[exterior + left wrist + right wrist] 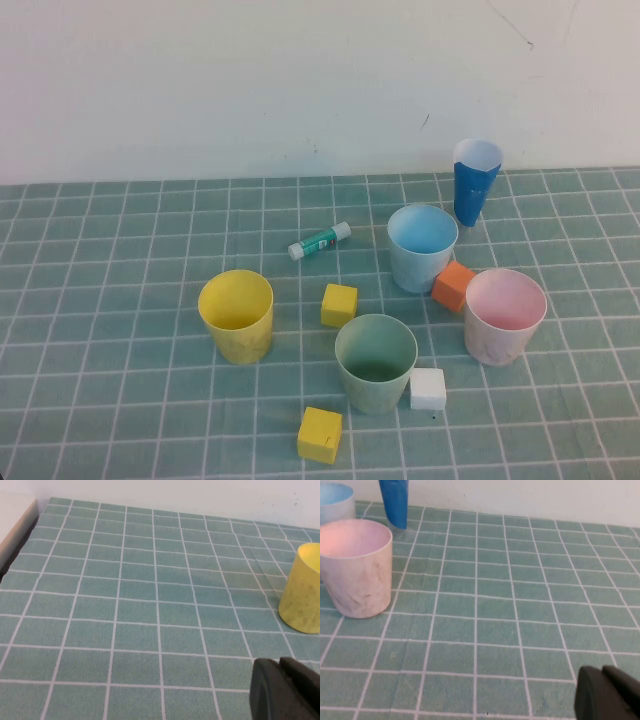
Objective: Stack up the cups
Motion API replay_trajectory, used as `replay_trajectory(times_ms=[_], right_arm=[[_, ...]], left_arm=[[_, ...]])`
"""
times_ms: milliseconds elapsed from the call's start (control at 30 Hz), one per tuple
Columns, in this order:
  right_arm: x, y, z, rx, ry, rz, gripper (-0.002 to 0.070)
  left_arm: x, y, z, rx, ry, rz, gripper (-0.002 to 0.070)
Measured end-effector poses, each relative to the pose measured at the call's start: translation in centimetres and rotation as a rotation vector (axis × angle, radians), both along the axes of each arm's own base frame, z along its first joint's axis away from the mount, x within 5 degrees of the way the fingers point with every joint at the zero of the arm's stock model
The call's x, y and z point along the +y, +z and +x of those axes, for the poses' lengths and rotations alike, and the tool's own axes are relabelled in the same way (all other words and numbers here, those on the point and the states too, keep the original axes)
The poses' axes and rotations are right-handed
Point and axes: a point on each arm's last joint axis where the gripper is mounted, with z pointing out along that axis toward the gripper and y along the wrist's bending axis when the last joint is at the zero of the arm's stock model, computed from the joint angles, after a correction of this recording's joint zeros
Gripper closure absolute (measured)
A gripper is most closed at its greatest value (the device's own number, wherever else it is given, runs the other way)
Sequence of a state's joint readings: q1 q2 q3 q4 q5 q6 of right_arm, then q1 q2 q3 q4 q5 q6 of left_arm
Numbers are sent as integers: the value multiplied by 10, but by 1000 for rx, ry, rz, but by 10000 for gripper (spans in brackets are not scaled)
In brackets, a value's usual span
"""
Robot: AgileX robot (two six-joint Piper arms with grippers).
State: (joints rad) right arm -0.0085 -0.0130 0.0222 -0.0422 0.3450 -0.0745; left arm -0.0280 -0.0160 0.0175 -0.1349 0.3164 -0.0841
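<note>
Four cups stand upright and apart on the green tiled table: a yellow cup [236,315] at left, a pale green cup [376,362] in front, a light blue cup [422,246] behind, and a pink cup [505,314] at right. Neither arm shows in the high view. My left gripper [280,663] is shut and empty, low over the table, with the yellow cup [303,594] some way ahead of it. My right gripper [603,670] is shut and empty, with the pink cup [356,566] and the blue cup's rim [335,501] ahead of it.
A tall dark-blue cone cup [474,181] stands behind the blue cup. Two yellow blocks [339,304] [320,434], an orange block [453,285], a white block [428,388] and a green glue stick [320,240] lie among the cups. A white wall runs along the back.
</note>
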Motion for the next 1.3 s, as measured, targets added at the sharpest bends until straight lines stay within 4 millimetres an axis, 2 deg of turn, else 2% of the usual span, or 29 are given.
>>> replay_trajectory(times_ms=[1067,1133,1300], right_arm=[[0,0,0,0,-5,14,678],[0,0,0,0,-6,16,678],[0,0,0,0,-6,18,677]], left_arm=[[1,0,0,-5,4,12,677],[-1,3,1,-36,14,-102,677],[-2,22,3,-192,73,-618,677]])
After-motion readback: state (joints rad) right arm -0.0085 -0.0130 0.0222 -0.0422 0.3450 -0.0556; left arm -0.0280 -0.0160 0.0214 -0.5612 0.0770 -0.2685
